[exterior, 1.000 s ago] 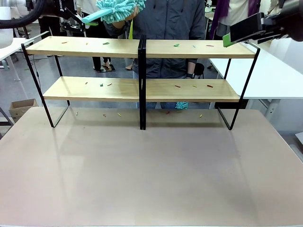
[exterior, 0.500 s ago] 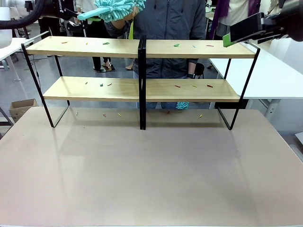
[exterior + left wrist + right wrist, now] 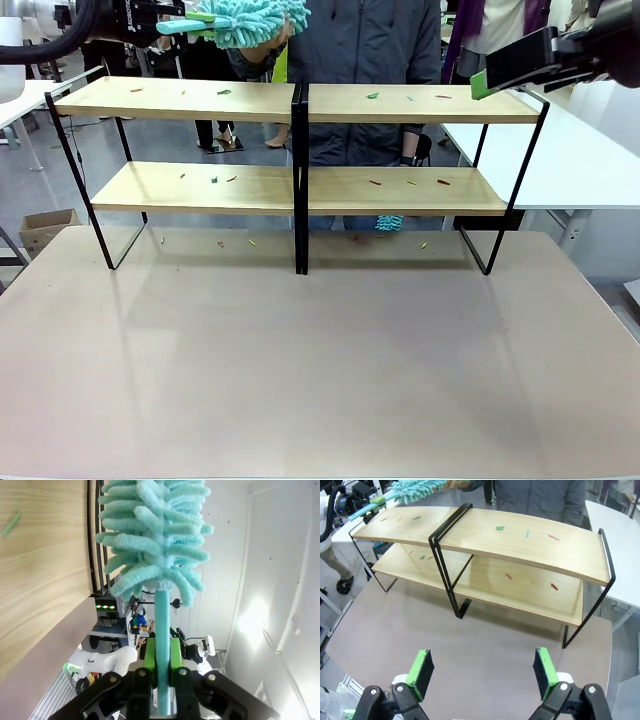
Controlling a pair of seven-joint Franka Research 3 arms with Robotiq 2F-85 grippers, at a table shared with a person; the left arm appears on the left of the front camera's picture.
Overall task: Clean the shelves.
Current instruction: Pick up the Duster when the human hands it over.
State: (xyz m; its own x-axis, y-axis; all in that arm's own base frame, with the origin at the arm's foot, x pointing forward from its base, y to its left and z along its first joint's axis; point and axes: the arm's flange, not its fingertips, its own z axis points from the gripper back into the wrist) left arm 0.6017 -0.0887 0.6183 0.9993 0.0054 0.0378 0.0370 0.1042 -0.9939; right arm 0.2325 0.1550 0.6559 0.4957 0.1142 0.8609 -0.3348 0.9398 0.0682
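The beige worktop (image 3: 320, 380) carries the shelves (image 3: 262, 190) along its far side. Small coloured scraps lie scattered on both wooden boards, among them a green scrap (image 3: 373, 96) on the upper and a red scrap (image 3: 375, 183) on the lower. A few bits (image 3: 423, 244) lie on the worktop beneath.

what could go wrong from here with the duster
1. The left end effector is shut on the duster handle while a person's hand is at its head. A quick pull could tug the hand.
2. Scraps on the shelves may just get swept down onto the table.
3. The open right end effector hangs by the shelves' right end and could bump the frame.
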